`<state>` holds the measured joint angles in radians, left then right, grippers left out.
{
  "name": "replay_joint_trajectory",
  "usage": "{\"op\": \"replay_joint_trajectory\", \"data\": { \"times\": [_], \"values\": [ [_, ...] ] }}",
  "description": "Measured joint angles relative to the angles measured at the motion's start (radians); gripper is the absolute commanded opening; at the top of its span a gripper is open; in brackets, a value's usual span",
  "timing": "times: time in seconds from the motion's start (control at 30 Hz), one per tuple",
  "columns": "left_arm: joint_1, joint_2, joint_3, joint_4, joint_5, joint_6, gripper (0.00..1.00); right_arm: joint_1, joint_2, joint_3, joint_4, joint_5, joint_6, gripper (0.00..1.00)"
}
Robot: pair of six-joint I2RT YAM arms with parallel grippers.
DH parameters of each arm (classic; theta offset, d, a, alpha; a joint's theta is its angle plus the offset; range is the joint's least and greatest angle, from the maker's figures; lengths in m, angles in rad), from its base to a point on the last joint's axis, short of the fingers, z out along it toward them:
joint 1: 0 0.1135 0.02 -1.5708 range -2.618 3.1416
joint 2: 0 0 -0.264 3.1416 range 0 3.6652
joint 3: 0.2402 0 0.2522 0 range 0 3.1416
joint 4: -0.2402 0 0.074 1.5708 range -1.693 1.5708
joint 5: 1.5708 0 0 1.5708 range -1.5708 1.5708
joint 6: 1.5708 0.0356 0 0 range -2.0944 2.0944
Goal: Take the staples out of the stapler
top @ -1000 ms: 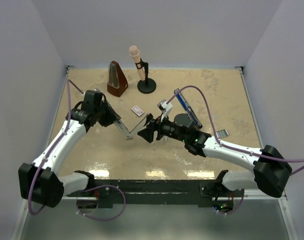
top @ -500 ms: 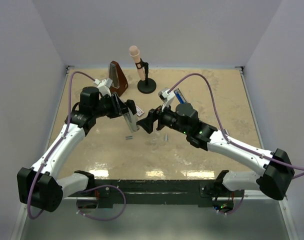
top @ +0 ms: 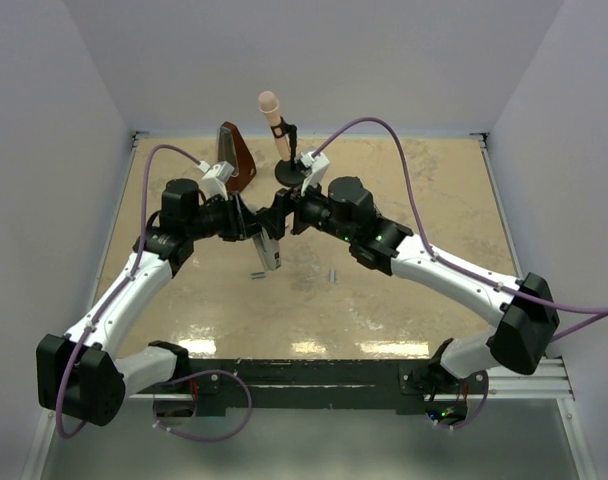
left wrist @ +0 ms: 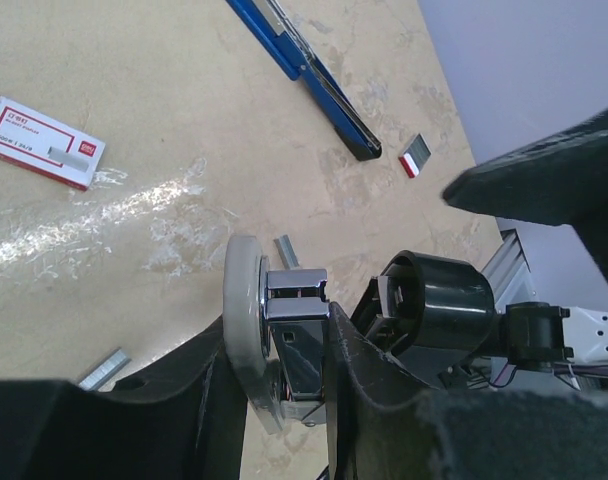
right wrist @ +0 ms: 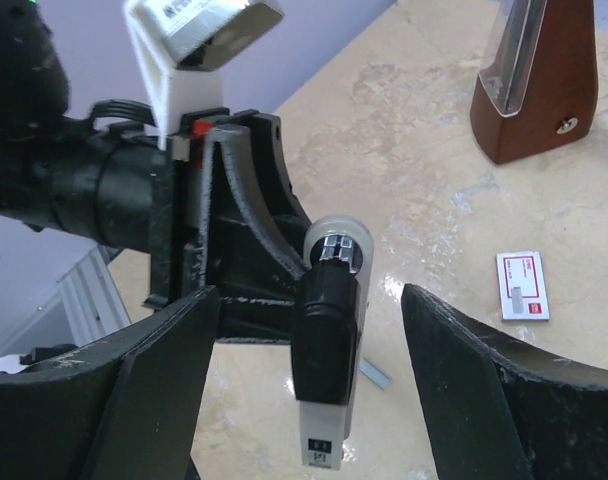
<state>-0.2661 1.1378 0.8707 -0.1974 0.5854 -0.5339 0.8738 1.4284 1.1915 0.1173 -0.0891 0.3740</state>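
My left gripper [top: 252, 226] [left wrist: 284, 340] is shut on a stapler [top: 269, 250] [left wrist: 296, 330] [right wrist: 329, 350] with a grey body, black top and chrome nose, held above the table's middle. The right gripper [top: 284, 215] [right wrist: 312, 300] stands open, one finger on each side of that stapler's front end, touching nothing. Two short strips of staples [top: 256, 273] [top: 332, 273] lie on the table below; the left wrist view shows them as staples [left wrist: 286, 251] [left wrist: 104, 368], and the right wrist view shows one strip [right wrist: 376, 374]. A long blue-and-black stapler [left wrist: 304, 70] with a silver rail lies flat on the table.
A brown metronome [top: 234, 155] [right wrist: 534, 90] and a pink microphone [top: 277, 120] on a black stand are at the back. A small white box with red print [left wrist: 42, 142] [right wrist: 522, 285] lies on the table, and a small red-and-white piece [left wrist: 415, 157] sits near the blue stapler.
The left gripper raised the stapler a little higher and swung it right and back. The right gripper travelled left and back until its open fingers flank the stapler.
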Motion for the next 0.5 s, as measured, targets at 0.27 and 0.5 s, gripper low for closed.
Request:
{"op": "replay_joint_trajectory", "data": {
  "times": [0.27,0.5],
  "values": [
    [-0.003,0.000,-0.024,0.047,0.024,0.000,0.00,0.000,0.084,0.029,-0.035,-0.004,-0.006,0.28],
    [0.032,0.001,-0.035,0.054,-0.009,-0.047,0.00,0.000,0.054,0.009,-0.043,0.024,-0.022,0.17]
  ]
}}
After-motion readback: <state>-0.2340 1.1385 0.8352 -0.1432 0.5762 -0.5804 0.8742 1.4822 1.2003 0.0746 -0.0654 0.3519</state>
